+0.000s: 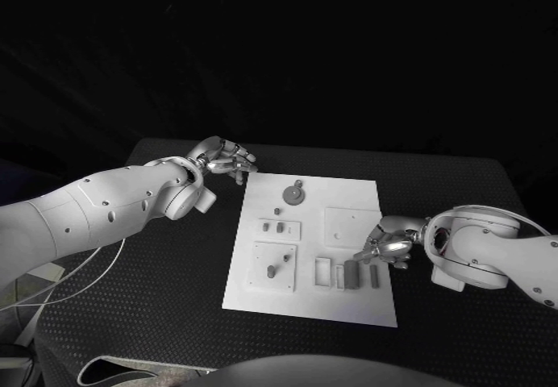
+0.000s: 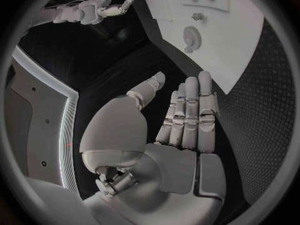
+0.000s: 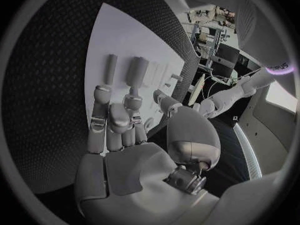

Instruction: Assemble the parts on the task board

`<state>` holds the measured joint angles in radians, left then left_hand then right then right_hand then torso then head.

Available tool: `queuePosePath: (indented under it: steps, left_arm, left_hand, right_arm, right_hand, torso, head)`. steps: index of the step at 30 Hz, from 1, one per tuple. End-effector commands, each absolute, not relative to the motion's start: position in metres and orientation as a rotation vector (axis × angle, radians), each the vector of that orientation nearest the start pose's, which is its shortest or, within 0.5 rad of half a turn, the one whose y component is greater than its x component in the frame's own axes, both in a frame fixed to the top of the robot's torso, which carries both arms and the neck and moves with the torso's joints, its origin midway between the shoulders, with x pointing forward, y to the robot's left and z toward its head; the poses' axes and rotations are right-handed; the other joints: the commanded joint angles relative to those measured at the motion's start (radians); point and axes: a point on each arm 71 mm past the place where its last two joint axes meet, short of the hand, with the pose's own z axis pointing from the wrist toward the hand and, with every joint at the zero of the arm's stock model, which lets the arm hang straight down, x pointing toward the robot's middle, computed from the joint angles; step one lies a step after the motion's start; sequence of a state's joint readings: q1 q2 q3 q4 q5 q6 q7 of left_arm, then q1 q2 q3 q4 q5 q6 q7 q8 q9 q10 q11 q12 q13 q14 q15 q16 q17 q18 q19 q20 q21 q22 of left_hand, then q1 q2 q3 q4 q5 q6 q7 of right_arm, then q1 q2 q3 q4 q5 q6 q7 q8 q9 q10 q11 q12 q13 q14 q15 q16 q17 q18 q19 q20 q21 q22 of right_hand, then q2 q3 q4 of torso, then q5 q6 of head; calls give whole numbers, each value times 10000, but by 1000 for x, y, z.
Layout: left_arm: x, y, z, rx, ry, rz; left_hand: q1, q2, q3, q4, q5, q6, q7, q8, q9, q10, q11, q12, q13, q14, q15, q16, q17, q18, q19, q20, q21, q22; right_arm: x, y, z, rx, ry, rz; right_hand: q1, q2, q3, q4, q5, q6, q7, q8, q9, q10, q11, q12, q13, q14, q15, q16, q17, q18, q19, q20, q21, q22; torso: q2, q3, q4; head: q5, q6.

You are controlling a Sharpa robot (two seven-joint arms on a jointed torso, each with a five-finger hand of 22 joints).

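The white task board (image 1: 305, 300) lies mid-table. On it are a grey round disc (image 1: 293, 194), small pegs (image 1: 276, 227) and two long grey pieces (image 1: 350, 274) side by side near its right front. My left hand (image 1: 223, 165) hovers off the board's far left corner, fingers straight and holding nothing; in the left wrist view this hand (image 2: 184, 120) faces the board (image 2: 244, 55) and the disc (image 2: 190, 36). My right hand (image 1: 389, 242) sits at the board's right edge beside the long pieces. In the right wrist view that hand (image 3: 122, 130) is empty, with two long pieces (image 3: 136, 71) just beyond its fingertips.
The black table (image 1: 465, 193) extends on all sides of the board. A square recess (image 1: 350, 225) and a plate with a lever-like part (image 1: 274, 267) lie on the board. A white cable (image 1: 70, 278) hangs off the table's left side.
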<state>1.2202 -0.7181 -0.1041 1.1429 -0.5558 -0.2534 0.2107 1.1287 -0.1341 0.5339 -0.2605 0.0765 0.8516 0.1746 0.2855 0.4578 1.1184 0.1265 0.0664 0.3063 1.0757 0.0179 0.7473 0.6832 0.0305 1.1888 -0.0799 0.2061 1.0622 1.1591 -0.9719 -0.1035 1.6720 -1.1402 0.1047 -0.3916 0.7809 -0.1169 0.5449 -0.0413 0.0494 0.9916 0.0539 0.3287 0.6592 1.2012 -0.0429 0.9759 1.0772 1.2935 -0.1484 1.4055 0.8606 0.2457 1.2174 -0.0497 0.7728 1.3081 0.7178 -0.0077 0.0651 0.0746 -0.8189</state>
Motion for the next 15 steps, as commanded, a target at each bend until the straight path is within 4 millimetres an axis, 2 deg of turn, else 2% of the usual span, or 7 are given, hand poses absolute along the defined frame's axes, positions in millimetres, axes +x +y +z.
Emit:
queuePosePath:
  steps: [1,9,15]
  left_arm:
    - [545,253,-215,-6373,16754,-10441]
    - [545,252,-215,-6363,16766,-10469]
    - [544,252,-215,-6353,16772,-10489]
  left_hand:
    - [-35,10,-55,31,-8,-17,62,53,-16,-55,-3,28,-14,43,-7,-49,14,522,70,-14,-54,10]
    - [-40,11,-56,35,-8,-17,62,54,-16,-55,-3,28,-16,44,-7,-53,18,522,70,-14,-56,11]
    - [-41,12,-56,37,-7,-17,62,55,-17,-56,-3,27,-18,44,-7,-56,22,522,69,-14,-58,12]
  right_arm:
    - [416,-229,-255,1188,24802,4824]
    - [413,-225,-257,1116,24915,4604]
    - [416,-226,-258,735,24680,4167]
  right_hand:
    - [-129,55,-86,-10,-7,238,166,-67,-24,43,10,24,-24,-48,3,46,15,161,-77,24,65,230]
    - [-427,-61,-133,40,-6,237,169,-180,-90,61,10,12,-62,-63,-2,54,19,161,-122,11,115,218]
    - [-558,-177,-86,93,-6,216,183,-249,-125,62,23,-1,-86,-72,10,44,13,161,-145,-8,129,209]
  torso:
    - [10,-3,2]
    - [12,-2,10]
    - [10,-1,7]
  head:
    - [-3,1]
    - [-89,-19]
    - [-76,-23]
